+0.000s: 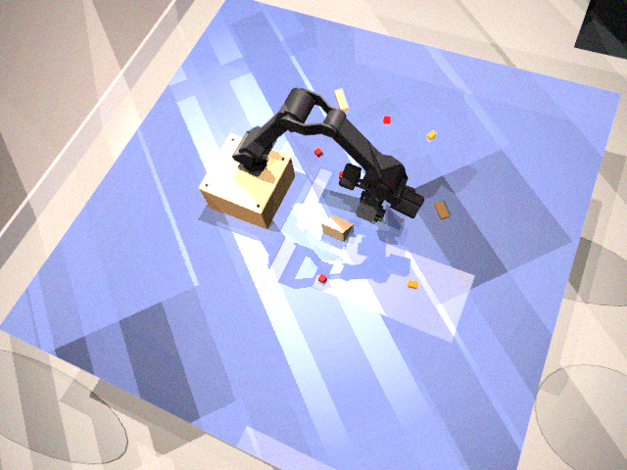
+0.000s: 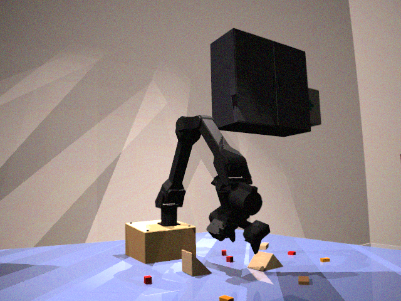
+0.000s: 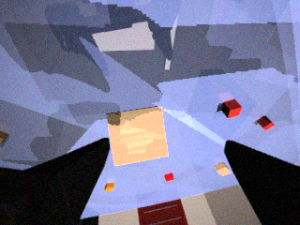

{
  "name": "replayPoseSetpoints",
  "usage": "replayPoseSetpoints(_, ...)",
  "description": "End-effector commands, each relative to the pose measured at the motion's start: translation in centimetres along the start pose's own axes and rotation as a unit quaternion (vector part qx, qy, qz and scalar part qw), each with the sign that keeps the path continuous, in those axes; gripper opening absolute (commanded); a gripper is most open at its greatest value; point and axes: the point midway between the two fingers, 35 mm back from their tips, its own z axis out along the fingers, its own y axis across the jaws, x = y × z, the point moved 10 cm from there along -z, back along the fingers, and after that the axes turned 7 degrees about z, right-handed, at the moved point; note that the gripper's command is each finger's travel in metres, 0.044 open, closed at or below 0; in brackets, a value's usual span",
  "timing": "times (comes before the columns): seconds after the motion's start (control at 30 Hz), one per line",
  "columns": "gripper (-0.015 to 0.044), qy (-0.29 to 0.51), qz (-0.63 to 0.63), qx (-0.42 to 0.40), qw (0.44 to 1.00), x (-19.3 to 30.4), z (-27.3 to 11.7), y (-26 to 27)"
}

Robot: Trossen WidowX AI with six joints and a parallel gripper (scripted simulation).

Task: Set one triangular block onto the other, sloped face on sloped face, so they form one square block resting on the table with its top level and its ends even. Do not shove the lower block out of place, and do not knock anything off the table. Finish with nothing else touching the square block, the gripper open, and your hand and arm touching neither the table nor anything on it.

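Note:
One triangular block (image 1: 337, 231) (image 2: 188, 263) stands on the table with a square face upright and its slope falling away to the right in the exterior view. The other triangular block (image 2: 264, 261) (image 3: 138, 141) rests ridge up, like a roof. The arm hides it in the top view. My gripper (image 2: 244, 246) (image 3: 166, 144) is open and empty, tilted above the table close to the roof-like block. In the exterior view one fingertip appears just over its ridge; whether they touch is unclear. The standing block is not in the wrist view.
Small red cubes (image 1: 317, 152) (image 1: 322, 278) (image 2: 147, 279) and orange pieces (image 1: 431, 135) (image 1: 412, 284) lie scattered. A pale block (image 1: 341, 100) (image 3: 222, 169) lies at the back, and a brown block (image 1: 441, 210) (image 2: 303, 279) lies beyond the gripper. The arm's wooden base (image 1: 237, 210) (image 2: 168, 248) stands left.

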Motion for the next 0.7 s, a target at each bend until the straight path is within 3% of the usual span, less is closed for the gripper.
replayPoseSetpoints(0.0, 0.0440, 0.145, -0.065, -0.084, 0.984, -3.4, -1.8, -0.7)
replayPoseSetpoints(0.33, 0.0440, 0.145, -0.065, -0.084, 0.984, -3.4, -1.7, -0.7)
replayPoseSetpoints(0.67, 0.0440, 0.146, -0.066, -0.083, 0.984, -0.5, 7.0, 0.9)
